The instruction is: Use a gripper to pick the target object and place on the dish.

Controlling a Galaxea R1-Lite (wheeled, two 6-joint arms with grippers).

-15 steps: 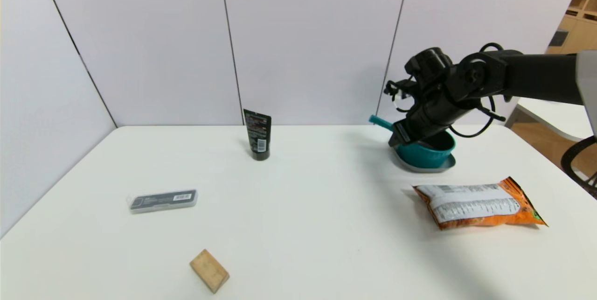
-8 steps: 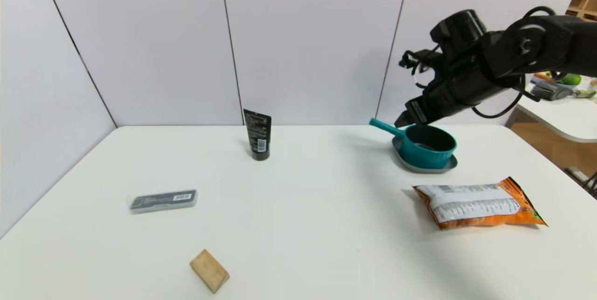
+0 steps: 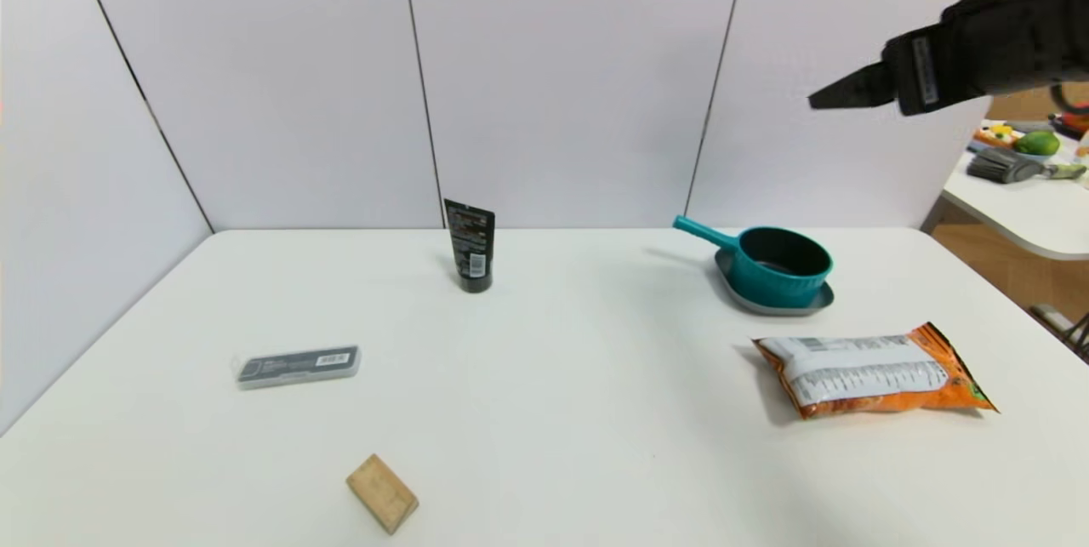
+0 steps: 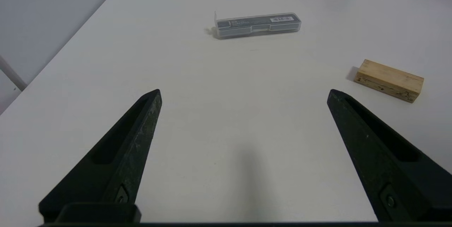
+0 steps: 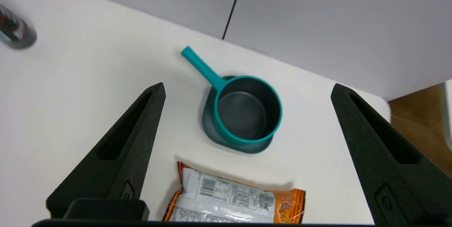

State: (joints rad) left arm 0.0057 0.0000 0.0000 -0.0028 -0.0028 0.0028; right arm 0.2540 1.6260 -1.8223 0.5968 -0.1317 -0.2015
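Observation:
The teal saucepan, the target object (image 3: 781,266), stands upright on the grey dish (image 3: 770,305) at the table's back right, its handle pointing left and back. In the right wrist view the target object (image 5: 247,108) and the dish (image 5: 254,147) lie far below. My right gripper (image 3: 842,94) hangs high above and to the right of the pan. It is open (image 5: 247,87), with nothing between its fingers. Out of the head view, my left gripper (image 4: 243,92) is open and empty over the near left of the table.
An orange snack bag (image 3: 872,370) lies in front of the dish. A black tube (image 3: 470,245) stands at the back centre. A clear case (image 3: 298,365) and a wooden block (image 3: 382,493) lie on the left. A side table (image 3: 1021,198) stands at the right.
My right gripper has let go of the saucepan's rim, opened wide and risen up and to the right. The saucepan stays on the dish.

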